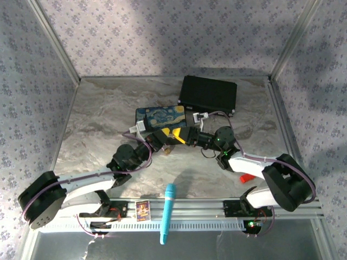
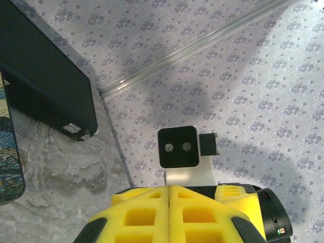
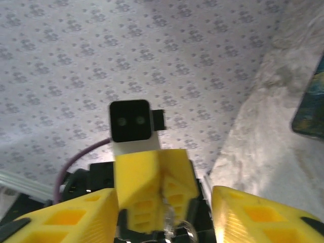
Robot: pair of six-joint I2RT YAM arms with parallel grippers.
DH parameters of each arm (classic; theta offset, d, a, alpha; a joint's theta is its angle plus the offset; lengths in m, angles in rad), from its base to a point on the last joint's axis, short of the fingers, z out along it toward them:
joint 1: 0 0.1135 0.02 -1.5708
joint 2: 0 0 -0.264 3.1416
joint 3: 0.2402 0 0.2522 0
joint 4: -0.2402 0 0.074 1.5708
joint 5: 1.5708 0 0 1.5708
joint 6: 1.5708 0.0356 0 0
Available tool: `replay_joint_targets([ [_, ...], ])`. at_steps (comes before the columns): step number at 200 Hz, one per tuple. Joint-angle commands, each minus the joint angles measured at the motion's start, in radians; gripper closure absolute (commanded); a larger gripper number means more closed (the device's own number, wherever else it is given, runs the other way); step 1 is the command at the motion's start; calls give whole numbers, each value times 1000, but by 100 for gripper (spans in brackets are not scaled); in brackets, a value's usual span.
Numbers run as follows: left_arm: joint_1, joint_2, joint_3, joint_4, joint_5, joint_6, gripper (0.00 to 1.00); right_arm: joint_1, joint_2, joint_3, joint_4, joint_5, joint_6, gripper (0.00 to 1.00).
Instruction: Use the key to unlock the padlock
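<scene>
Left gripper [image 2: 169, 217]: my yellow fingers are pressed flat together, no gap at the seam. Right gripper [image 3: 164, 216]: my jaws stand wide apart, one finger on each side of the left fingertips, not touching them.

Padlock: I can't make out its brass body. It has to be judged at the spot where my two grippers meet, mid-table, just in front of the Starry Night box [image 1: 161, 116]. In the right wrist view a thin silver sliver [image 3: 167, 215] sticks out of the left fingers' seam, with a thin silver loop [image 3: 187, 231] just beside it. I can't tell if that is shackle or key, or if it is pinched. The sliver's long axis runs in line with the left fingers and points at my right wrist. From above my fingers cover all of it.

Around:
- Starry Night box lies flat, just behind both grippers.
- Black box [image 1: 209, 94] is behind that one, near the back wall.
- Tan block [image 1: 167, 152] is just under my left wrist.
- Red block [image 1: 246, 177] is half hidden by my right arm.
- Blue stick [image 1: 167, 213] lies across the front rail.
- Small card [image 1: 142, 210] is on the rail, near the stick.

Count: two boxes, two blocks, one stick, one card, on one marble table [image 1: 97, 119].
</scene>
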Motion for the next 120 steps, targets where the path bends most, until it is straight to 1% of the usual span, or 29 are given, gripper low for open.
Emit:
replay_joint_targets([
  [1,5,6,-2,96,1,-3,100,0,-8,41,67,-32,30,56],
  [11,5,9,-4,106,-4,-7,100,3,-10,46,58,-40,24,62],
  [18,4,11,-6,116,-6,-9,100,7,-11,50,43,-44,15,64],
  [55,6,-2,-10,101,-17,-12,100,18,-15,42,-12,-47,-15,69],
  [69,6,1,-10,109,-16,-14,100,25,-14,45,-25,-49,-26,74],
  [103,6,6,-5,107,-16,-13,100,31,-9,36,-27,-44,-30,79],
  [120,6,11,-2,102,-14,-17,100,25,-10,26,-18,-36,-25,85],
])
